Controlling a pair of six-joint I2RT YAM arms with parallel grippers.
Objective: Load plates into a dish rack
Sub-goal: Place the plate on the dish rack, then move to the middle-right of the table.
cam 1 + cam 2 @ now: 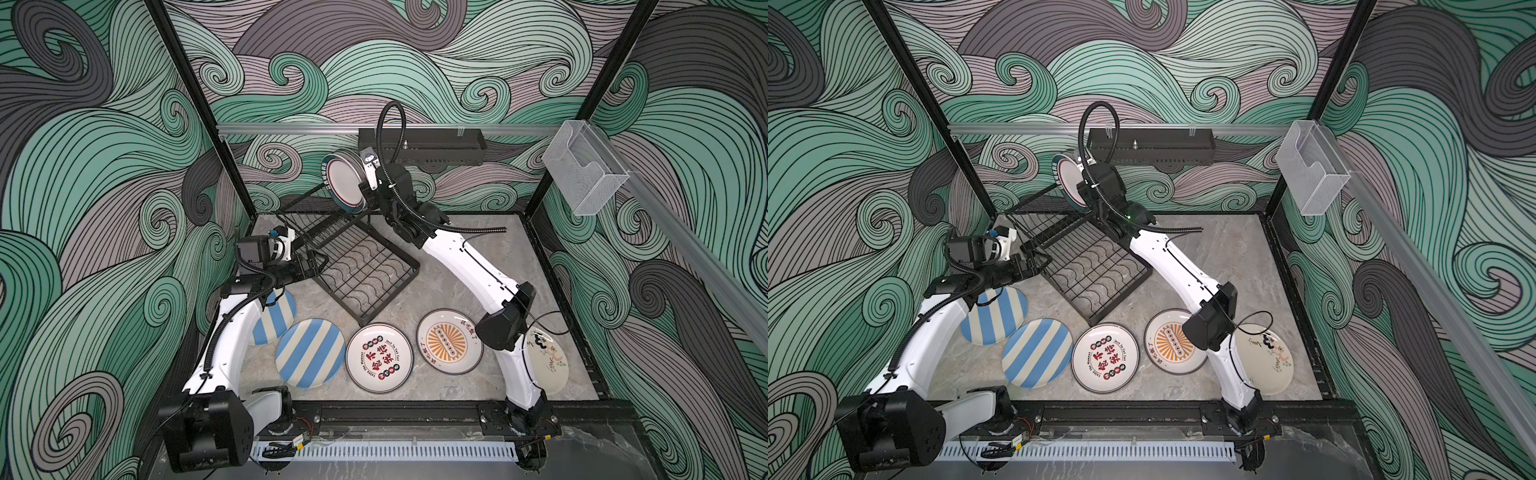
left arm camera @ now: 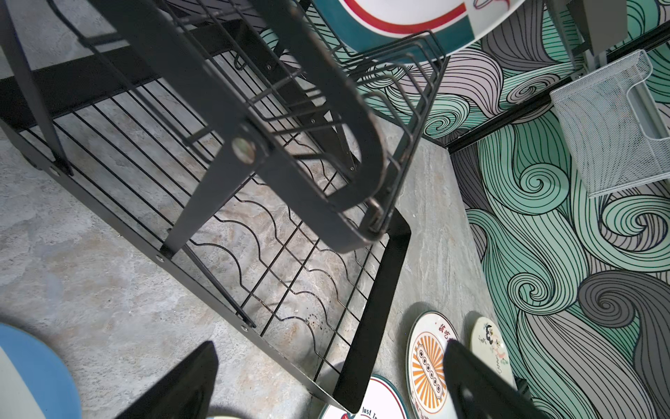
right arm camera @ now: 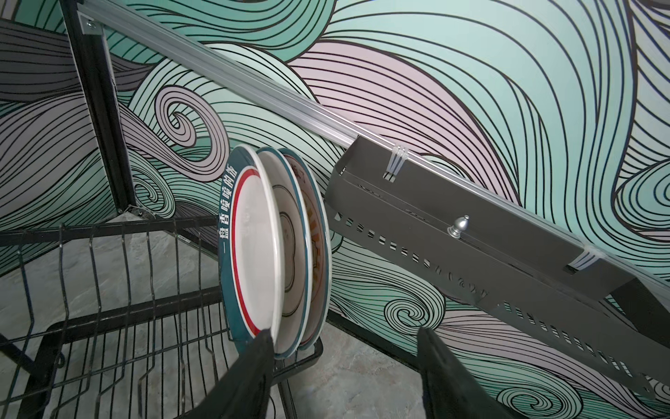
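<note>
The black dish rack (image 1: 361,270) (image 1: 1096,270) stands on the table toward the back left. Three plates (image 3: 253,254) stand on edge, close together, at the far end of its raised shelf (image 1: 343,183). My right gripper (image 3: 344,331) is open beside them. One finger (image 3: 253,362) is at the front plate's lower rim; the other is far off, over bare table. My left gripper (image 2: 330,344) (image 1: 311,266) is open and empty at the rack's left side. Flat on the table lie two blue-striped plates (image 1: 309,353) (image 1: 276,318), a red-and-black character plate (image 1: 379,358), an orange sunburst plate (image 1: 446,343) and a cream plate (image 1: 546,361).
A black perforated tray (image 1: 419,147) hangs on the back rail just behind the standing plates. A white metal mesh box (image 1: 582,174) is fixed to the right rail. Patterned walls close the table in at the back and sides. My right arm crosses over the sunburst and cream plates.
</note>
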